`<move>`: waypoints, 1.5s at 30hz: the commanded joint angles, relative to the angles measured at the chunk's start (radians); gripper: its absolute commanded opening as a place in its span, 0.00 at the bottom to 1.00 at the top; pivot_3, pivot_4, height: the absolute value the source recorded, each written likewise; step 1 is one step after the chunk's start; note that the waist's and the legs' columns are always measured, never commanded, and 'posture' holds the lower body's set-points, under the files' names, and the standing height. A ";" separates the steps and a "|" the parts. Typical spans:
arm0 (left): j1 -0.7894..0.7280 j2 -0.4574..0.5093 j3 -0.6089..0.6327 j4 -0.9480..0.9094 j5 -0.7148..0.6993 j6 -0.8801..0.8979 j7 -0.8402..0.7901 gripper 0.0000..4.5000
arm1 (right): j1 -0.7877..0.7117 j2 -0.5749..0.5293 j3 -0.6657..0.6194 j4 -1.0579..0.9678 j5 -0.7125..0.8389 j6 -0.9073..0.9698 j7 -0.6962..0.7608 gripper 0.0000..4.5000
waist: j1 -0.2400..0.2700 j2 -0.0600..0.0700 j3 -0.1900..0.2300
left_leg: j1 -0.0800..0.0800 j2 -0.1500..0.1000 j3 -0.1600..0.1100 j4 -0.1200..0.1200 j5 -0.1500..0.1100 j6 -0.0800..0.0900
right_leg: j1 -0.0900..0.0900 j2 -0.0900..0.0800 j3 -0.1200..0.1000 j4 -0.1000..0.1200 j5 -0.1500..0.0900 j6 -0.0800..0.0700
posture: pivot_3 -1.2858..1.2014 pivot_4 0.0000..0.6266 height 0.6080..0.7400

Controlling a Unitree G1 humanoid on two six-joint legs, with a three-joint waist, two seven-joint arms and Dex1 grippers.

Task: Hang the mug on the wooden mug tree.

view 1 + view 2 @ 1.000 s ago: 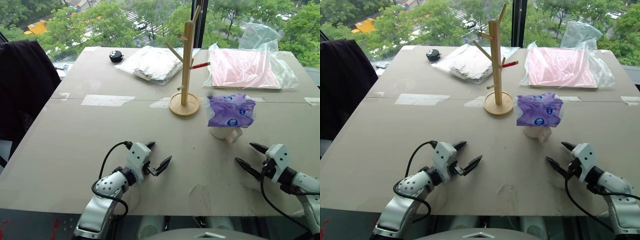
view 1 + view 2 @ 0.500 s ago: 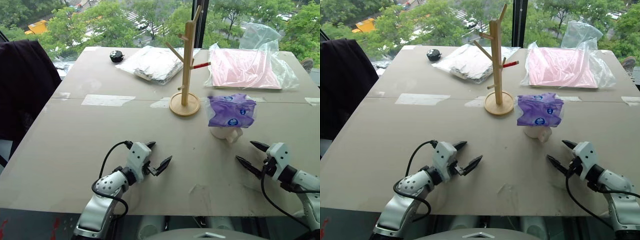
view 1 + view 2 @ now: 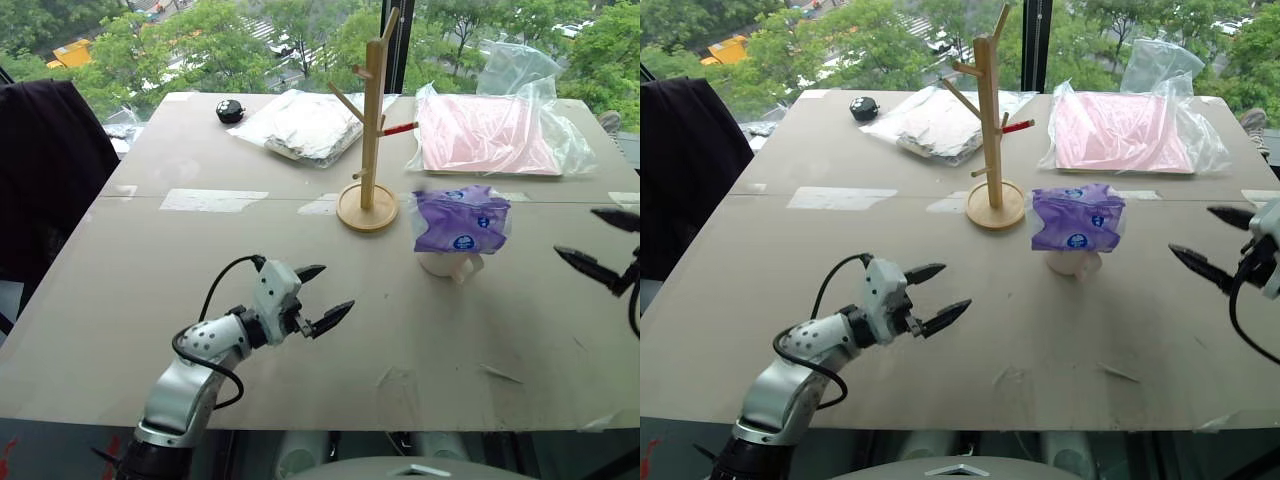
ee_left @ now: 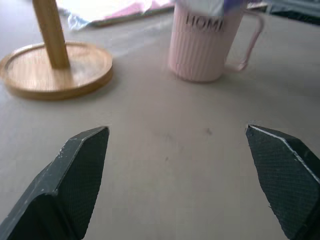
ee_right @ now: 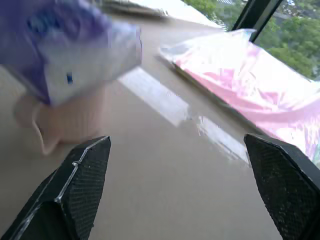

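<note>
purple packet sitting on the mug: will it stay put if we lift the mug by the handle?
Probably not. The purple packet looks like soft plastic, merely resting across the rim of the mug and overhanging both sides, so it likely slides off with any tilt. It seems light and floppy; the mug itself looks rigid, upright, stable.

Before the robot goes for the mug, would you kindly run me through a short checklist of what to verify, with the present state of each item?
1. Mug upright on the table: ok.
2. Mug's mouth free: not ok, the purple packet rests on top of it.
3. Mug's handle reachable: ok, it sticks out to one side, uncovered.
4. Left gripper open and holding nothing: ok.
5. Right gripper open and holding nothing: ok.
6. Wooden mug tree upright with bare pegs, beside the mug: ok.
</note>
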 commanded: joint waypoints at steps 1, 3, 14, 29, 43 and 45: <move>-0.019 0.032 0.039 -0.064 -0.100 0.042 -0.043 1.00 | -0.070 -0.033 0.020 -0.097 0.082 0.096 0.004 0.96 | 0.003 -0.001 0.000 | 0.000 0.000 -0.001 -0.001 0.000 0.000 | 0.000 0.000 -0.001 0.000 0.000 0.000 | 0.52 0.24 1.00; -0.023 0.054 0.040 -0.077 -0.125 0.059 -0.065 1.00 | -0.123 -0.020 0.096 -0.164 0.064 0.097 -0.015 0.96 | 0.004 -0.002 0.000 | -0.001 -0.001 -0.001 -0.001 0.000 0.000 | 0.000 0.000 -0.001 -0.001 0.000 0.000 | 0.52 0.24 1.00; 0.028 0.081 0.003 -0.117 -0.102 0.036 -0.091 1.00 | -0.104 0.156 0.426 -0.385 -0.346 -0.147 -0.151 0.96 | 0.011 -0.005 0.002 | -0.005 -0.002 0.001 0.001 0.000 0.000 | -0.002 -0.004 0.000 -0.003 -0.001 0.002 | 0.52 0.24 1.00; 0.032 0.099 -0.002 -0.118 -0.083 0.004 -0.121 1.00 | -0.067 0.242 0.530 -0.318 -0.767 -0.420 -0.279 0.96 | 0.008 -0.006 0.002 | -0.003 -0.002 0.002 0.001 0.000 -0.001 | -0.002 -0.004 0.000 -0.001 -0.001 0.002 | 0.52 0.24 1.00; 0.006 0.097 -0.011 -0.104 -0.066 0.001 -0.117 1.00 | -0.110 0.310 0.598 -0.169 -0.962 -0.534 -0.346 0.96 | 0.008 -0.006 0.002 | -0.003 -0.002 0.002 0.001 0.000 -0.001 | -0.002 -0.003 0.000 -0.001 -0.001 0.002 | 0.52 0.24 1.00; 0.003 0.096 -0.013 -0.103 -0.063 0.000 -0.116 1.00 | -0.112 0.321 0.599 -0.163 -0.972 -0.537 -0.352 0.96 | 0.008 -0.006 0.002 | -0.003 -0.002 0.002 0.001 0.000 -0.001 | -0.002 -0.003 0.000 -0.001 -0.001 0.002 | 0.52 0.24 1.00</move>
